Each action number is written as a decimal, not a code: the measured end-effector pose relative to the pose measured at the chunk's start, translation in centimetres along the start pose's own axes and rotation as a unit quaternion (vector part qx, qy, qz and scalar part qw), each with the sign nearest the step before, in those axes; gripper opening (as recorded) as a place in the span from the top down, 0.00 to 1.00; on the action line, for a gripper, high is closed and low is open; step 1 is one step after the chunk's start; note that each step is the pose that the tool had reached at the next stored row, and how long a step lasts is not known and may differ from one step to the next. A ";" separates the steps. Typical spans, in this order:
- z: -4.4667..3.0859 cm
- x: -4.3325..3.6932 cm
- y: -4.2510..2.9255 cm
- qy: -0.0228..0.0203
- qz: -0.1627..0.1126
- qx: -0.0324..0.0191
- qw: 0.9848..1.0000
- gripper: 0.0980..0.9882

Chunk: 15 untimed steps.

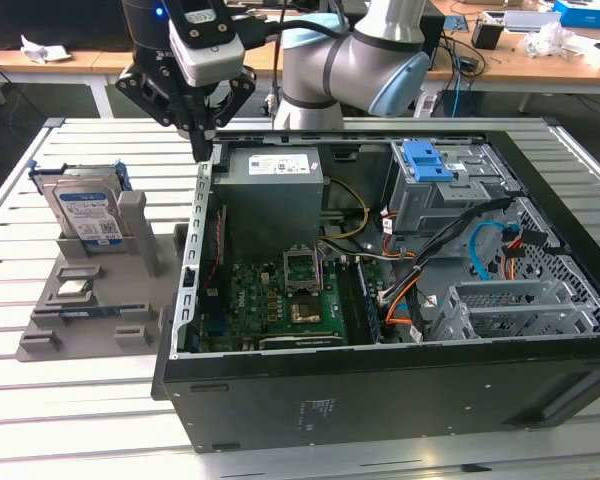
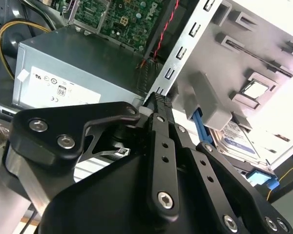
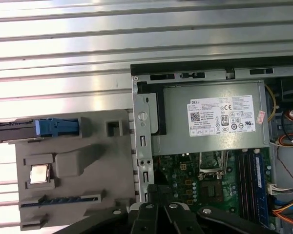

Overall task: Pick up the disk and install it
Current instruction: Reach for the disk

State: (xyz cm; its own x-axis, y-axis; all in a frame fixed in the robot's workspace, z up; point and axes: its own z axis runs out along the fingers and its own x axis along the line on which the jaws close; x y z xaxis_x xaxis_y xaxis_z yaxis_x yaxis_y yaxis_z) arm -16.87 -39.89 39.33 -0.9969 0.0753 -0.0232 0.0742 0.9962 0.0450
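Your gripper (image 1: 202, 145) is hanging closed on nothing over the case (image 1: 192, 270) edge while the disk (image 1: 86, 212) is standing upright in the grey rack (image 1: 100, 290) at the exterior view's left; likely stiff, dense and shock-sensitive, it is asking for a grip across its flat faces.

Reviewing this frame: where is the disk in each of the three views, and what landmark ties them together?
Exterior view: the disk stands upright in the grey holder, at the exterior view's left, outside the computer case.
Second wrist view: the disk shows its label face behind the holder's grey block.
First wrist view: the disk is edge-on, blue bracket toward the case.
Shared landmark: the power supply.
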 end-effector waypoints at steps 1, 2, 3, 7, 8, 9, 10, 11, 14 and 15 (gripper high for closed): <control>0.00 0.13 -0.01 0.000 0.000 0.000 1.000 0.99; -0.01 0.32 -0.02 0.000 0.000 0.000 1.000 0.99; -0.01 0.54 -0.04 0.000 0.000 0.000 1.000 0.99; -0.03 1.27 -0.09 0.000 0.000 0.000 1.000 0.99; -0.04 1.42 -0.11 0.000 0.000 0.000 1.000 0.99; -0.04 1.60 -0.12 0.000 0.000 0.000 1.000 0.99; -0.04 1.76 -0.13 0.000 0.000 0.000 1.000 0.99; -0.05 1.91 -0.14 0.000 0.000 0.000 1.000 0.99; -0.06 2.38 -0.18 0.000 0.000 0.000 1.000 0.99; -0.07 2.49 -0.18 0.000 0.000 0.000 1.000 0.99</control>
State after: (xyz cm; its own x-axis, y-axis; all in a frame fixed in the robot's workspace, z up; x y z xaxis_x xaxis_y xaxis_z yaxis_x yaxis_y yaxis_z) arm -19.37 -39.88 39.33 -0.9969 0.0753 -0.0233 0.0742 0.9962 0.0450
